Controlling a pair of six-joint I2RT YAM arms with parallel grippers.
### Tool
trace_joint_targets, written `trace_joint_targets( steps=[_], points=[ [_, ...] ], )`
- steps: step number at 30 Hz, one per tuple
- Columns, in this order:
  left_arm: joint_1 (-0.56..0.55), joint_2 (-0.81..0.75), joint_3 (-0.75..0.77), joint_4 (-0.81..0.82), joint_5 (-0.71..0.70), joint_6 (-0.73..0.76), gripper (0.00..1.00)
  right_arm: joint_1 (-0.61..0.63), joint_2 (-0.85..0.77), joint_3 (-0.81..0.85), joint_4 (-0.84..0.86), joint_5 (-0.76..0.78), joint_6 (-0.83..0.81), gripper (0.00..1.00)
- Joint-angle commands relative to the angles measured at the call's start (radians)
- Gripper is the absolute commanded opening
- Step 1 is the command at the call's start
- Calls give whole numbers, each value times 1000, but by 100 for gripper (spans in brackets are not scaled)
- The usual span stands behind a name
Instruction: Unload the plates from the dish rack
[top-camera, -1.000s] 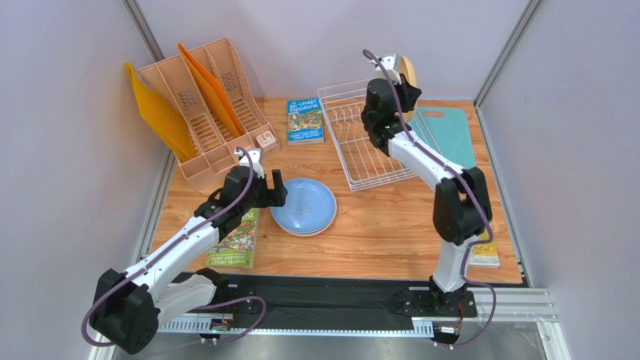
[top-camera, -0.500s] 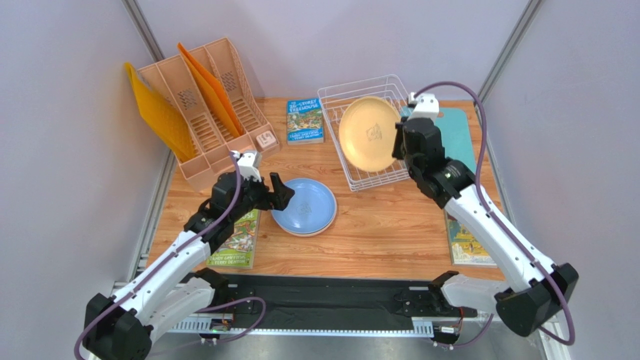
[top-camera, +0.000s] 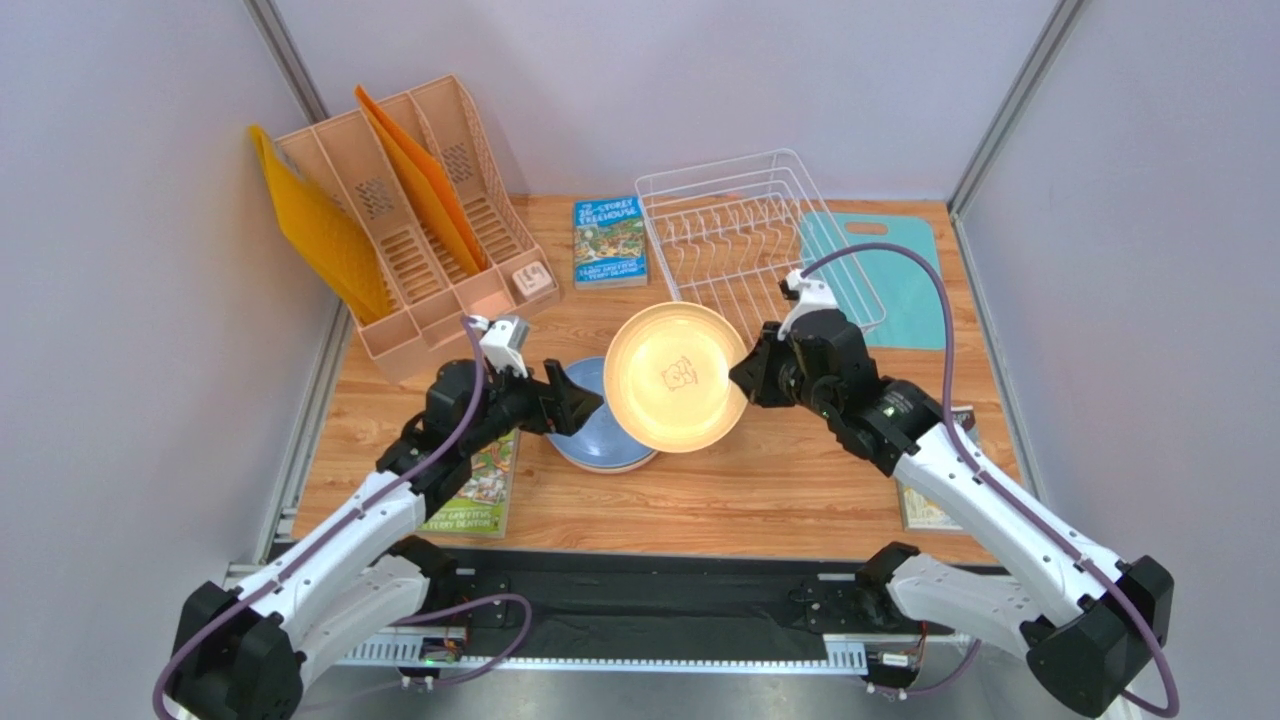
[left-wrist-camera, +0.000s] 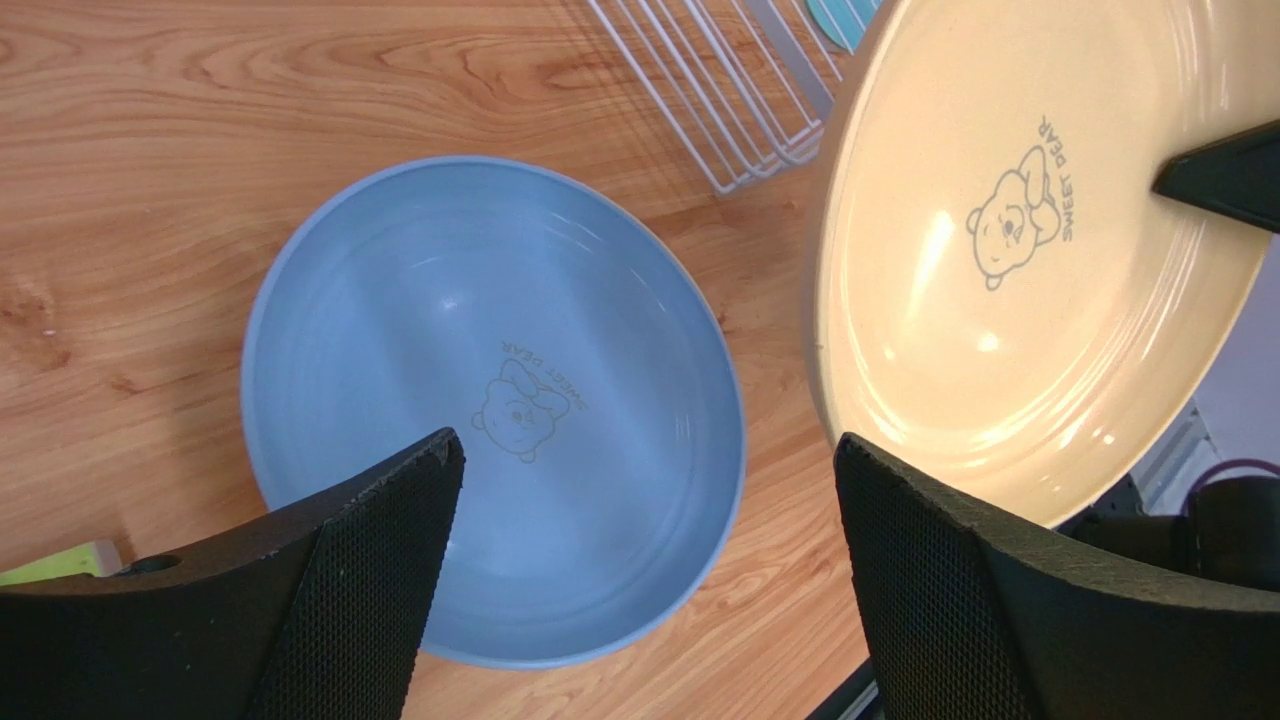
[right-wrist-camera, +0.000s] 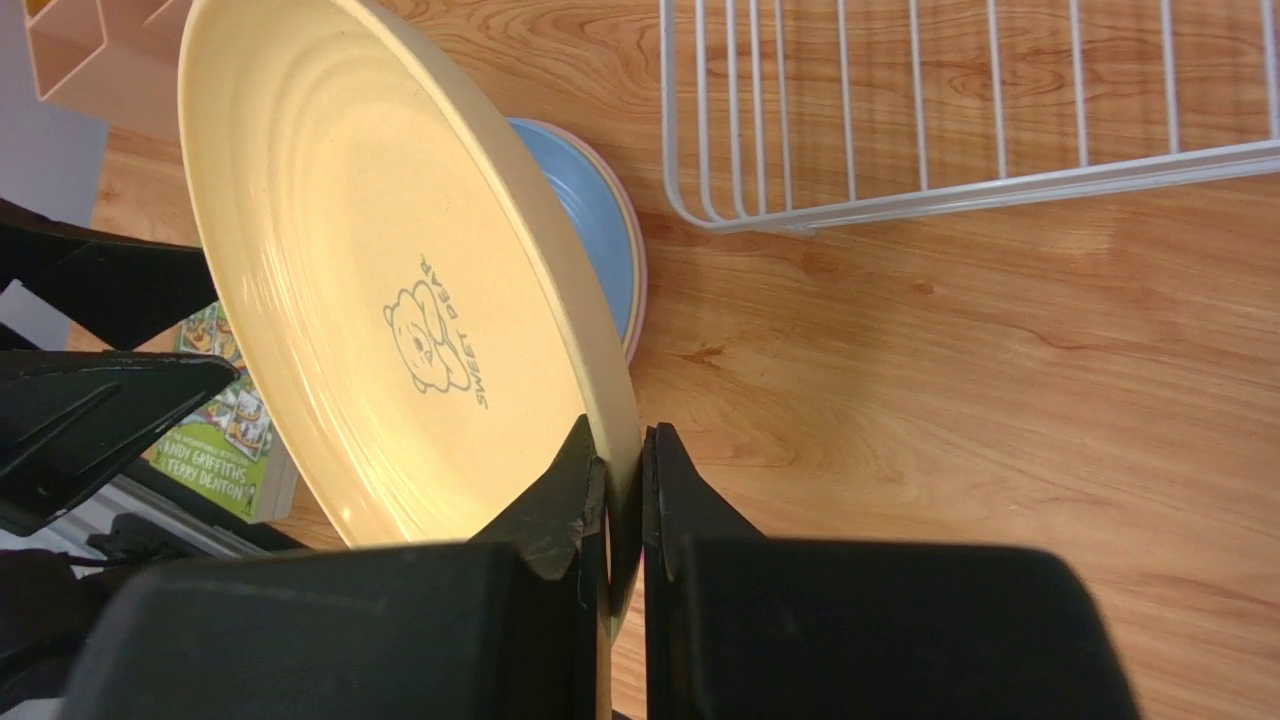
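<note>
My right gripper (top-camera: 739, 375) is shut on the rim of a tan-yellow plate (top-camera: 675, 377) and holds it tilted in the air, over the right part of the blue plate (top-camera: 574, 431). In the right wrist view the fingers (right-wrist-camera: 624, 450) pinch the yellow plate's (right-wrist-camera: 376, 300) edge; the blue plate (right-wrist-camera: 583, 203) lies below with a pink rim (right-wrist-camera: 640, 285) under it. My left gripper (top-camera: 579, 402) is open and empty just above the blue plate (left-wrist-camera: 451, 375), with the yellow plate (left-wrist-camera: 1022, 225) to its right. The white wire dish rack (top-camera: 751, 240) holds no plates. A second tan-yellow plate is not in view.
A peach file organiser (top-camera: 406, 210) with orange folders stands at the back left. A book (top-camera: 610, 240) lies left of the rack and another (top-camera: 481, 480) under my left arm. A teal cutting board (top-camera: 887, 278) lies right of the rack.
My right arm has carried the tan-yellow plate from above the rack leftward and nearer, to over the blue plate. My left gripper has shifted slightly right and stays open.
</note>
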Motion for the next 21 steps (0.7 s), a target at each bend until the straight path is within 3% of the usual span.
trace_joint_targets(
  steps=[1,7,15,18,19,21],
  points=[
    [-5,-16,-5,102,53,-41,97,16,-18,-20,106,-61,68,0],
    [-5,-9,-4,125,82,-64,95,22,-7,-43,157,-117,87,0],
    [-5,23,-39,186,107,-117,81,22,24,-75,257,-198,130,0],
    [-5,30,-48,208,87,-128,55,27,40,-84,256,-183,134,0],
    [-5,29,-42,176,78,-119,34,27,42,-86,256,-181,134,0],
    [-6,26,-25,143,55,-104,15,27,42,-86,262,-181,133,0]
  ],
)
